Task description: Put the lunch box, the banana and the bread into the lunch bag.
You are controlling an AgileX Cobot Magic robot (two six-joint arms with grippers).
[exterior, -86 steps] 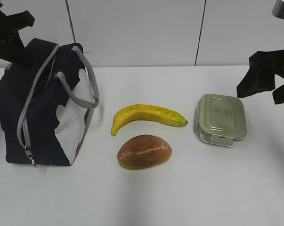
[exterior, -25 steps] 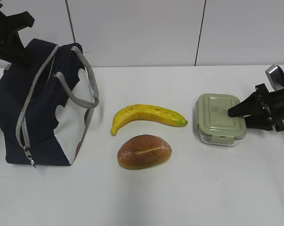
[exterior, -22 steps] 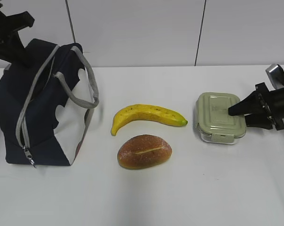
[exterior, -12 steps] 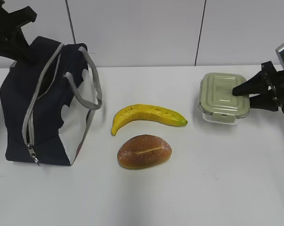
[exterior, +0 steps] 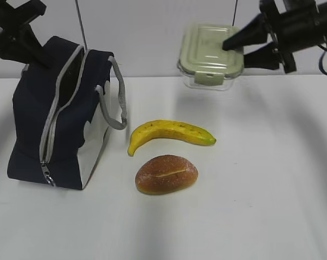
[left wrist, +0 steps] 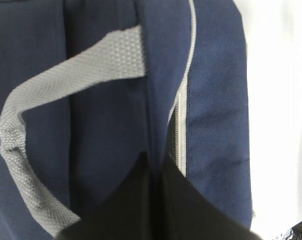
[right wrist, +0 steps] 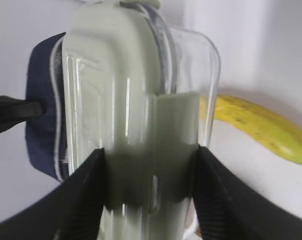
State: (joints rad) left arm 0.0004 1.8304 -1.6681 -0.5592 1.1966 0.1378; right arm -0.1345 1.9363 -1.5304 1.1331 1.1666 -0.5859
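Two containers are in play. The lunch bag (exterior: 63,116) stands on the white table (exterior: 250,206) directly below the left gripper (exterior: 19,32), whose dark fingers reach down to the bag's rear top edge; whether they pinch the fabric cannot be told, since the left wrist view shows only dark shapes at the bottom of the frame against the navy cloth (left wrist: 105,125). The grey zipper strip (exterior: 57,114) runs down the bag's top and front, and a dark gap shows along its upper part; nothing can be made out inside. One grey strap handle (exterior: 120,103) droops over the side facing the banana.

The lunch box (exterior: 211,54) hangs in the air, clamped at its right end by the right gripper (exterior: 244,46), one finger on the lid and one under the base. It sits just ahead of the fingertips, tilted a little, clear of the table. The right wrist view shows the fingers (right wrist: 83,195) pressed on either side of the sage-green lid (right wrist: 115,100) and the clear wall (right wrist: 196,75); the interior cannot be made out.

Below and to the left of the right gripper, the banana (exterior: 170,132) lies on the table, yellow with brown specks and a greenish tip pointing right. The bread (exterior: 166,174), glossy golden-brown with a lengthwise slit, lies just in front of it, apart from the bag.
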